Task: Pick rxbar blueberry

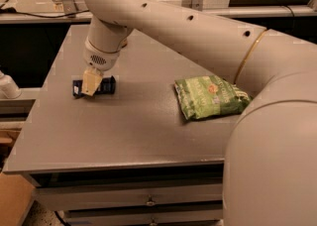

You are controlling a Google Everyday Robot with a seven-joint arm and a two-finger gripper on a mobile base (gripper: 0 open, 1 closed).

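The rxbar blueberry [108, 86], a small flat dark navy wrapper, lies on the grey table [124, 131] at its left side. My gripper [90, 85] points down from the arm's wrist and sits right on the middle of the bar, covering its centre. Only the bar's two ends show on either side of the gripper's tan tip. The bar lies flat on the table.
A large green chip bag [208, 96] lies on the table to the right of the bar. My arm [198, 36] spans the table's back and right side. Drawers [148, 201] run under the front edge. A cardboard box [12, 205] stands at lower left.
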